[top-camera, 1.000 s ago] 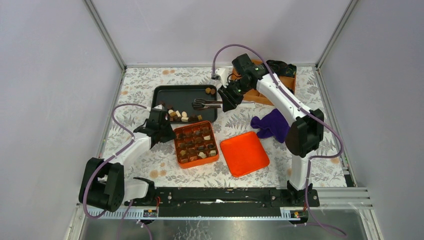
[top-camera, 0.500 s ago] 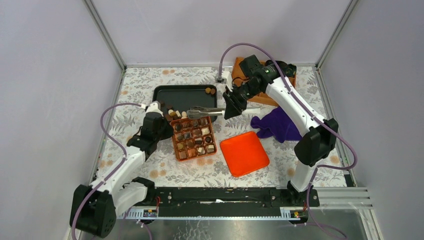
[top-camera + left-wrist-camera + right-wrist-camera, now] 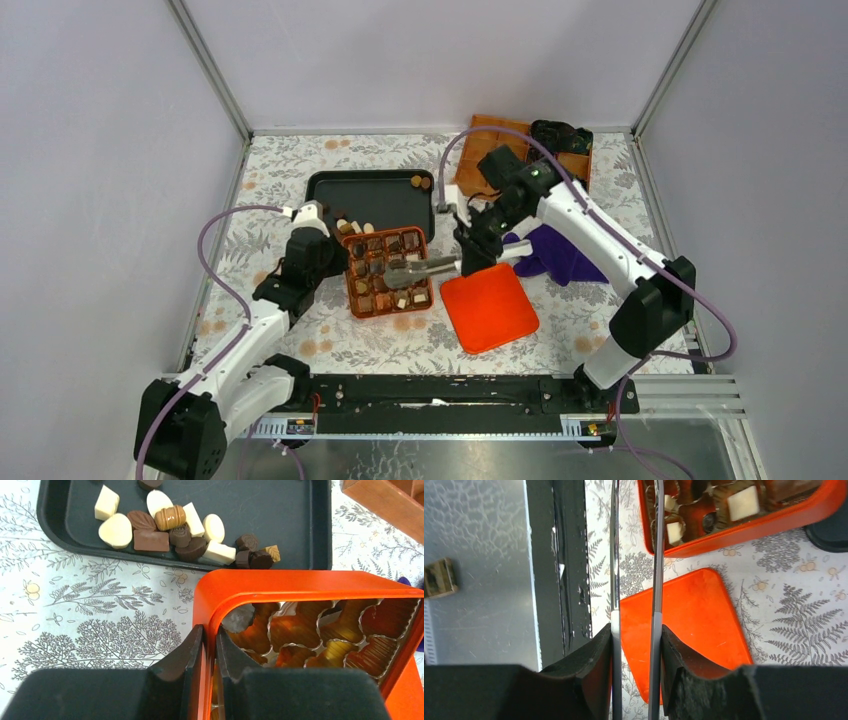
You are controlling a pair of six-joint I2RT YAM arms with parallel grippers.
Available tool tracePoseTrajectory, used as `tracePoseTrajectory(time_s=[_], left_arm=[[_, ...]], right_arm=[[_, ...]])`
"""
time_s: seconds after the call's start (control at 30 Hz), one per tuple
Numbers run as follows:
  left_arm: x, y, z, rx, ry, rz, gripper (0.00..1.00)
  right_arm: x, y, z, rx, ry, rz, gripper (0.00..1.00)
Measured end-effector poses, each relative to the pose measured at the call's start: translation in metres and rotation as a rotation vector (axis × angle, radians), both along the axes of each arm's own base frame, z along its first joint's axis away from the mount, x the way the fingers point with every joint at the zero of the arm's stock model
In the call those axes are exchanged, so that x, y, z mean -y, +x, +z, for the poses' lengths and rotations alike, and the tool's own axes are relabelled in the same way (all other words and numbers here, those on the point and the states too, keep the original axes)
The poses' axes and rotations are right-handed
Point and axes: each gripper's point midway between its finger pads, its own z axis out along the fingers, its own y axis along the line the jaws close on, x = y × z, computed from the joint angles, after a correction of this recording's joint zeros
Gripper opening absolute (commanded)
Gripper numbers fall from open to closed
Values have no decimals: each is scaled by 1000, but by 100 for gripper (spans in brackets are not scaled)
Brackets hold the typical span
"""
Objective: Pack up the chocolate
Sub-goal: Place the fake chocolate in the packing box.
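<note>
On the left wall of the orange box [image 3: 300, 582], close to its corner, the left gripper [image 3: 210, 630] is clenched, one finger outside and one inside, so the box is held steady. Just beyond that corner, on the black tray [image 3: 295, 525], loose chocolate [image 3: 170, 527] is heaped: dark, light brown and white pieces touching each other. The right gripper [image 3: 634, 630] is closed on metal tongs [image 3: 614, 555], whose tips reach over the box. The filling step is judged to be in hand. Whether a piece is pinched between the tips cannot be told. For the next move an empty cup must be chosen and the tips lowered straight into it, without the neighbours being knocked. Empty golden cups are shown only by the left wrist view. Filled cups with white pieces are shown by the right wrist view. Only from above are both arms seen together, with the orange lid [image 3: 488, 307] lying flat just right of the box.
</note>
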Motion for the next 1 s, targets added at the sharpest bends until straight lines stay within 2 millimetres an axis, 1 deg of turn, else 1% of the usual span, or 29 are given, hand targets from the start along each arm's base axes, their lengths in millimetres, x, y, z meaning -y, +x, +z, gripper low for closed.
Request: tracePoseTrajectory(time_s=[0.13,0.23,0.37,0.5,0.7,0.8,0.87,1.0], left_arm=[[1,-1,-12,-46,-7,11,0],[2,-3,-21,-86,-14,19,0],[3,-7,-28,-127,-22,23,0],[4,-10,-33,-160,-26,28,0],[4,-13,-36,-180,-35,32,0],[4,-13,-39,-192,-35,34,0],[4,-14,-40,-197,-33,35,0],[4,-15,-41,-204,-31,35,0]], right_arm=[[-10,-16,-20,47,-57,83,1],[-21,-23,-27,84,-73,129,2],[-34,-18,-33,145,-82,143,2],[-42,-11,-45,189,-113,137,3],[-45,-16,-61,206,-157,142,5],[-49,-16,-66,211,-169,138,6],[-50,-17,-70,212,-176,138,10],[-49,-19,-73,209,-187,144,11]])
